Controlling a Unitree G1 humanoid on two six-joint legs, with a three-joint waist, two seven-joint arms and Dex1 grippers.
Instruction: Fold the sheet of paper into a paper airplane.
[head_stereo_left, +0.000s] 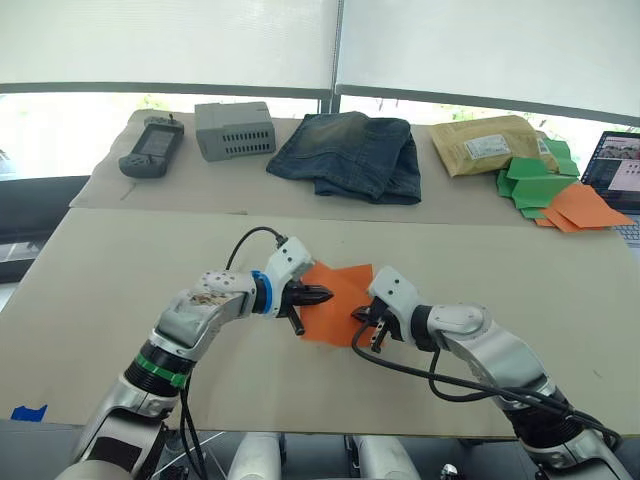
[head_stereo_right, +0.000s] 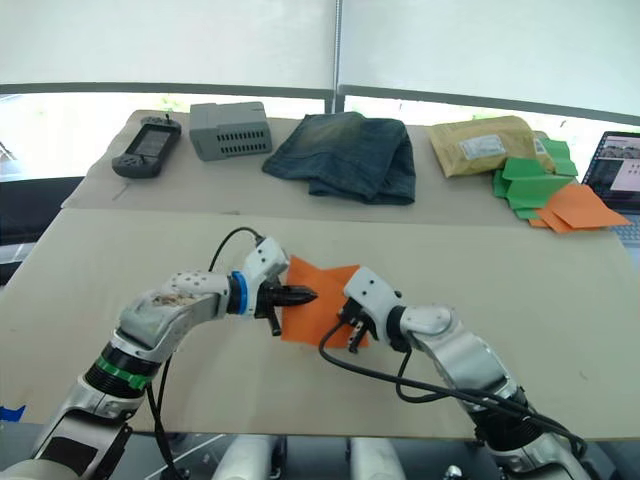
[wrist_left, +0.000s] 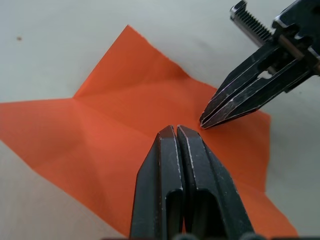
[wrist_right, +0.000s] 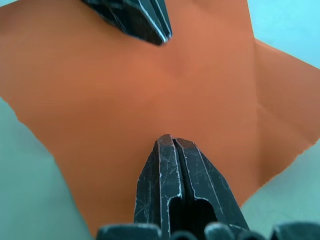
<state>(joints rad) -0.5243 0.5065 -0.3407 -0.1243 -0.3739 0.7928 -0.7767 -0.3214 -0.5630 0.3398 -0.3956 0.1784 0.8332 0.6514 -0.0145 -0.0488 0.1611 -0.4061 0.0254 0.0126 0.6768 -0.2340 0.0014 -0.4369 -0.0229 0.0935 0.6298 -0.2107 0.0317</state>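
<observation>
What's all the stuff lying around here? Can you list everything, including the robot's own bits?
sheet of paper: one, bright orange, creased, on the near table between the grippers
handheld device: one, dark grey, far table, left end
box: one, grey, beside the device
jeans: one folded pair, blue, far table middle
padded envelope: one, tan, far table right
pile of papers: green and orange, by the envelope
laptop: one, right edge
left gripper: black fingers shut, over the sheet
right gripper: black fingers shut, over the sheet

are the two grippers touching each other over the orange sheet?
Apart. The left wrist view shows the left gripper and right gripper both shut, with orange sheet of paper visible between their tips.
</observation>
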